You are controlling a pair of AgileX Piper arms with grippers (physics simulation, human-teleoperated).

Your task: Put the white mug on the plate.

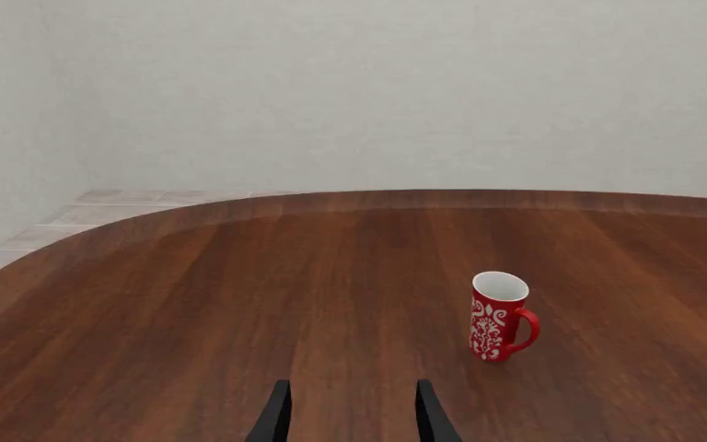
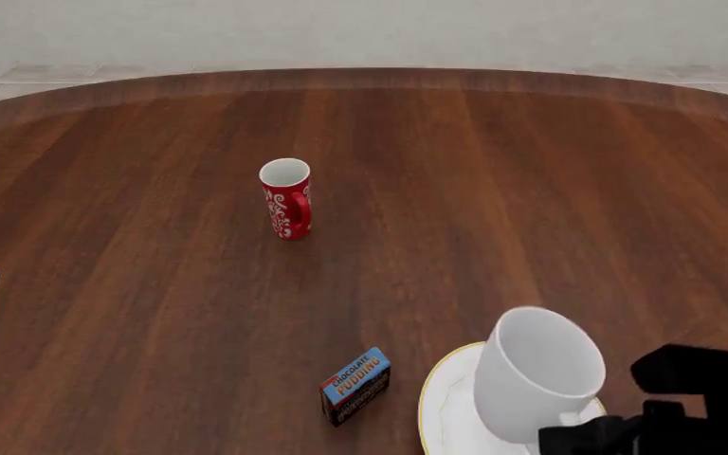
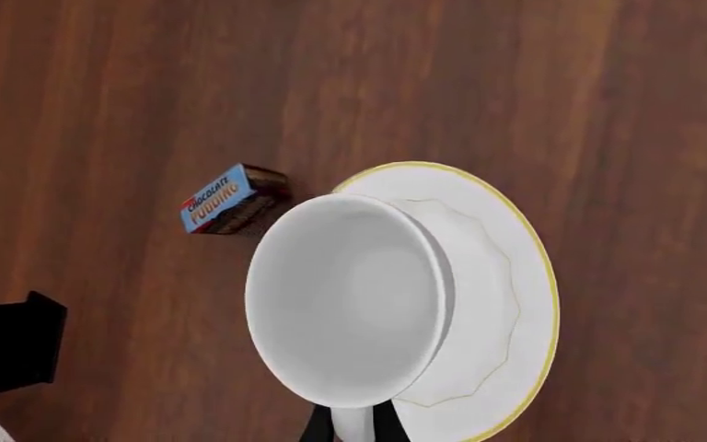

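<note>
The step in hand looks like the placing itself: the white mug (image 2: 538, 373) is carried by the right end effector (image 3: 355, 425) and sits above the plate (image 2: 444, 403), tilted so that its open mouth leans away from the arm. In the right wrist view the mug's mouth covers most of the plate's inner well, with part of the body overhanging the gold rim on the side toward the chocolate pudding box (image 3: 227, 202). Whether the base already touches the plate cannot be told, since the mug hides its own foot in both views.

The next move, as I judge it, calls for bringing the mug more upright and more squarely over the plate's centre, lowering it until the base rests flat, and only then letting go. Released at this tilt it could tip toward the pudding box.

The right end effector's two dark fingers show just below the mug, close together and pinched on a narrow white part, most likely the handle. It is nearly closed and has hold of the mug.

The left end effector (image 1: 351, 416) is parted to a moderate gap with nothing between its fingers, hanging over bare worktop (image 2: 149, 284), well apart from the plate. The red mug (image 2: 287, 199) stands upright far beyond the plate, untouched.
</note>
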